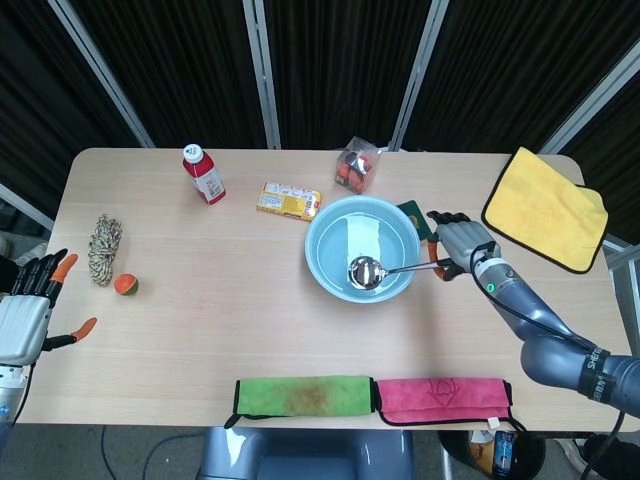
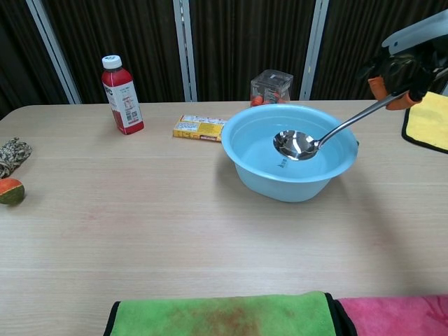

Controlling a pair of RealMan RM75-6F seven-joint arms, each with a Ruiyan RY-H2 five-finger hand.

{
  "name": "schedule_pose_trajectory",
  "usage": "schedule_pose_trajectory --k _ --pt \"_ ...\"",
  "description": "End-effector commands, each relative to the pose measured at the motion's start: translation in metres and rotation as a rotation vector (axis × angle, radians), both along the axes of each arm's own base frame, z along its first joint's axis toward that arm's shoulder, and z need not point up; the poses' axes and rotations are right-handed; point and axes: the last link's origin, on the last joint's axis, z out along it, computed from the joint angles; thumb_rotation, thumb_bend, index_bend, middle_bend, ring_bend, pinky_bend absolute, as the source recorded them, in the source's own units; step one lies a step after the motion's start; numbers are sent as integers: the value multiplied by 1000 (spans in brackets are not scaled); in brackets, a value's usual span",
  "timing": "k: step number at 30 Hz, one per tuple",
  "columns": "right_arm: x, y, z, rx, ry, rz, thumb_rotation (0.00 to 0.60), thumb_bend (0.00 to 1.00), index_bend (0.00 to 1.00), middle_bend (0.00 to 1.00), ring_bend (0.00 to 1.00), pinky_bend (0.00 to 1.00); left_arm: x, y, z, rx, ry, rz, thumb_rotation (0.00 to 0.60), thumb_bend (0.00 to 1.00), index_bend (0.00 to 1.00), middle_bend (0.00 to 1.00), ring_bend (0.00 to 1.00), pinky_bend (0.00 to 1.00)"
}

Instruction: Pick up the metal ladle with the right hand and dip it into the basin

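Observation:
My right hand (image 1: pixel 458 246) (image 2: pixel 400 75) grips the long handle of the metal ladle (image 1: pixel 385 270) (image 2: pixel 308 142) just right of the light blue basin (image 1: pixel 322 262) (image 2: pixel 260 183). The handle slopes down to the left across the basin's right rim. The ladle's shiny bowl hangs above the basin, over its middle. My left hand (image 1: pixel 28 311) hovers open at the table's near left edge, fingers spread and empty, seen only in the head view.
A red bottle (image 1: pixel 204 173), yellow box (image 1: pixel 289 200) and clear snack container (image 1: pixel 356 165) stand behind the basin. A rope coil (image 1: pixel 103 248) and small orange ball (image 1: pixel 125 285) lie left. A yellow cloth (image 1: pixel 545 208) is far right; green (image 1: pixel 303 394) and pink (image 1: pixel 442 399) towels lie along the front edge.

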Motion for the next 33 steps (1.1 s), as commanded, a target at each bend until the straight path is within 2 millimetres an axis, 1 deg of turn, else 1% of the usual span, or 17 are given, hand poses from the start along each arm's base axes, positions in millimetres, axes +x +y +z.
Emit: schedule_pose_trajectory --k 1,8,16,25,33 --pt "3 -6 -9 1 2 2 600 568 678 0 0 0 -1 1 1 -1 -3 5 506 220 0 0 0 0" --pt "6 -19 -28 -28 -12 15 600 568 678 0 0 0 -3 3 -1 -16 -8 14 499 219 0 0 0 0" --pt "-5 -28 -56 -36 34 17 600 569 678 0 0 0 -4 5 0 -23 -21 15 504 219 0 0 0 0" --pt "-16 -26 -84 -32 66 6 600 568 678 0 0 0 -5 5 5 -31 -55 8 504 219 0 0 0 0" --pt "-14 -18 -107 -8 93 14 600 568 678 0 0 0 -7 5 14 -20 -90 6 503 221 0 0 0 0"
